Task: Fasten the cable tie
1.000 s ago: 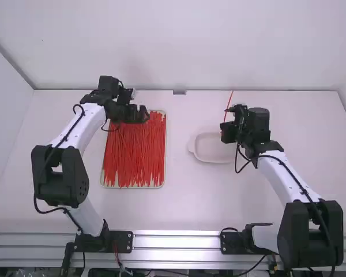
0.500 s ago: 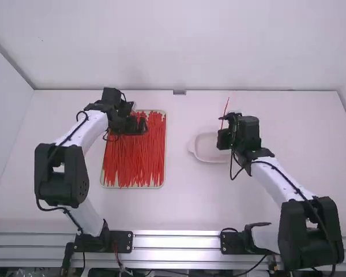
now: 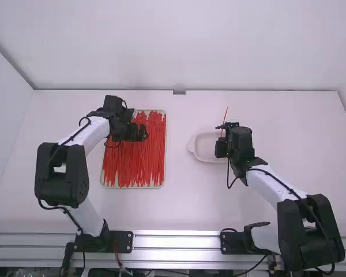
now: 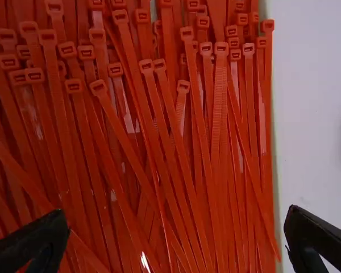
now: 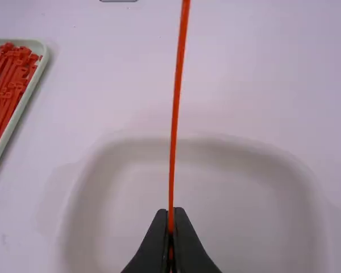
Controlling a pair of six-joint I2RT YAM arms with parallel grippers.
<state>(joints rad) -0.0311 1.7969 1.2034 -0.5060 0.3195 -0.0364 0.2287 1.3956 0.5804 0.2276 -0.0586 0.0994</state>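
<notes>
The right hand (image 3: 223, 134) sits just right of the frame's middle in the high view, at the upper right rim of a shallow white dish (image 3: 191, 149). Its fingers are pressed together on one end of a single red cable tie (image 3: 225, 118). The tie's long axis runs almost straight up the picture, leaning a little to the right. Its free end points toward the top of the frame and stands clear of the counter (image 3: 277, 115).

In the right wrist view the right hand (image 5: 170, 219) pinches the cable tie (image 5: 176, 102) at the bottom centre. The tie rises as a straight, thin line across the dish (image 5: 307, 170) and out through the top edge. Which end carries the head cannot be told.

In the left half of the high view a pale green tray (image 3: 132, 186) holds a pile of red ties (image 3: 138, 156). Their long axes run mostly up and down the frame. The left hand (image 3: 139, 134) is over the upper left part of that pile.

In the left wrist view the left hand (image 4: 175, 227) is spread wide, with one black fingertip in each bottom corner and the pile of red ties (image 4: 159, 142) between and beyond them. The ties' square heads lie toward the top of that frame. Whether the fingers touch the pile cannot be told.

The tray (image 5: 23, 96) also shows at the upper left of the right wrist view. A small grey tab (image 3: 179, 90) sits at the counter's far edge, top centre of the high view.
</notes>
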